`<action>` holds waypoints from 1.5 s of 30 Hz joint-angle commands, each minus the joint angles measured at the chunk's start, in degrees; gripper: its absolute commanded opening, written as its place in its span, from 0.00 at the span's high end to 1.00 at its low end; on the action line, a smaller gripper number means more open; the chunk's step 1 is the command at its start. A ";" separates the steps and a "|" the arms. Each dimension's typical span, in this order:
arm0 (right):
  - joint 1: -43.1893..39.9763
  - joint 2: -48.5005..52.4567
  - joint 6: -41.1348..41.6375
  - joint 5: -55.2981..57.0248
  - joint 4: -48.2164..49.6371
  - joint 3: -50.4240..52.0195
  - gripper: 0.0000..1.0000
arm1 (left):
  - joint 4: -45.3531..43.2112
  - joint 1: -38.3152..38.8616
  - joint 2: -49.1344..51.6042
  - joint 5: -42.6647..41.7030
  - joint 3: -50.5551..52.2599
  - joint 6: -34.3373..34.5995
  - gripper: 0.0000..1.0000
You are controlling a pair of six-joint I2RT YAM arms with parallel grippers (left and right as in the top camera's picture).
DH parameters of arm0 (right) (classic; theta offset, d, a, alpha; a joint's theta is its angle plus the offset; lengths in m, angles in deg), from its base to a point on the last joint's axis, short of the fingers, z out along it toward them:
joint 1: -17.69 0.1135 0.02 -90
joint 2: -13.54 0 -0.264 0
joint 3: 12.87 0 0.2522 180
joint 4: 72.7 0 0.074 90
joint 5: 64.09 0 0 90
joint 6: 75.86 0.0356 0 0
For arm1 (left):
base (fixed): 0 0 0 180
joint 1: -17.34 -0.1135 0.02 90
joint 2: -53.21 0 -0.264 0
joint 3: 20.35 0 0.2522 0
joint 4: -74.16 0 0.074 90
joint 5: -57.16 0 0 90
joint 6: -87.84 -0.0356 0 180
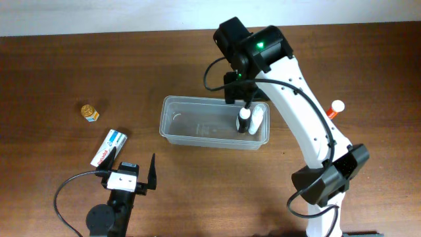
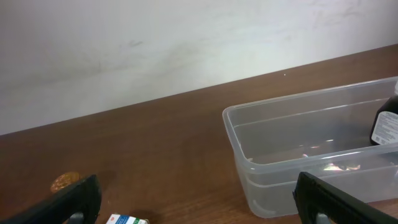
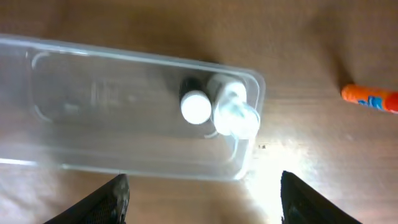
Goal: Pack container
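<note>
1. Container [image 1: 197,125]: a clear rectangular tub with no lid, standing upright on the brown table [image 1: 59,66]. All positions below are given relative to it.
2. Right gripper [image 3: 202,200]: hangs above the container's bottle end. Its fingers [image 3: 109,199] are partly open with nothing between them.
3. Left gripper [image 1: 130,164]: sits off the container's near long side, past the empty end and well apart from it. Its fingers [image 2: 62,202] are spread wide with nothing between them.
4. Box [image 1: 108,146]: white and blue, lying flat on the table beyond the container's empty short end.
5. White bottle [image 1: 258,118]: inside the container, against one short end.
6. Dark bottle [image 1: 244,120]: white-capped, inside the container, next to the white bottle on the side toward the container's middle.
7. Marker [image 1: 335,108]: orange and white, outside the container beyond the bottle end and apart from it.
8. Gold object [image 1: 90,112]: outside the container beyond the empty end, well apart from it.
</note>
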 commanded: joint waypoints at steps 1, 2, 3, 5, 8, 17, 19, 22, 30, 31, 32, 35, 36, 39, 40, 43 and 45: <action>0.52 -2.36 -3.56 -2.10 -0.52 -1.11 0.29 | 0.04 -0.28 -0.44 0.00 0.37 -0.50 0.01; 0.28 -3.04 -3.58 -2.40 -0.52 -1.11 0.28 | 0.04 -0.28 -0.44 0.00 0.37 -0.50 0.01; 0.11 -3.54 -3.63 -2.64 -0.52 -1.09 0.28 | 0.04 -0.28 -0.44 0.00 0.37 -0.50 0.01; -0.50 -5.11 -4.39 -3.26 -0.52 -0.63 0.27 | 0.02 -0.28 -0.44 0.00 0.37 -0.50 0.01; -1.77 -10.93 -5.14 -3.80 -0.52 3.85 0.22 | 0.04 -0.28 -0.44 0.00 0.37 -0.52 0.01; -2.86 -30.23 -2.16 -3.72 -0.50 27.98 0.23 | 0.04 -0.28 -0.44 0.00 0.37 -0.50 0.01; -2.69 -34.77 0.42 -3.63 0.24 36.17 0.24 | 0.02 -0.28 -0.44 0.00 0.37 -0.52 0.01; -1.92 -38.05 2.91 -4.37 1.33 42.95 0.24 | 0.02 -0.28 -0.44 0.00 0.37 -0.50 0.01; 4.28 -45.24 9.01 -7.96 6.27 56.13 0.23 | 0.04 -0.28 -0.44 0.00 0.37 -0.50 0.01; 5.14 -45.81 9.77 -7.98 6.80 57.02 0.23 | 0.04 -0.28 -0.44 0.00 0.37 -0.50 0.01; 6.03 -46.27 10.67 -7.96 7.34 57.83 0.23 | 0.04 -0.28 -0.44 0.00 0.37 -0.52 0.00; 8.35 -46.73 11.96 -7.93 9.44 59.56 0.23 | 0.04 -0.28 -0.44 0.00 0.37 -0.52 0.01; 9.03 -46.71 12.13 -7.91 10.62 60.19 0.23 | 0.02 -0.28 -0.44 0.00 0.37 -0.50 0.01; 10.36 -46.71 12.17 -7.93 15.72 63.32 0.23 | 0.04 -0.28 -0.44 0.00 0.37 -0.50 0.00; 10.38 -46.71 12.15 -7.96 16.87 64.28 0.23 | 0.04 -0.28 -0.44 0.00 0.37 -0.50 0.01; 10.38 -46.69 13.20 -8.02 19.76 67.71 0.23 | 0.02 -0.28 -0.44 0.00 0.37 -0.50 0.01; 10.38 -46.69 13.22 -8.59 21.09 69.55 0.23 | 0.04 -0.28 -0.44 0.00 0.37 -0.50 0.01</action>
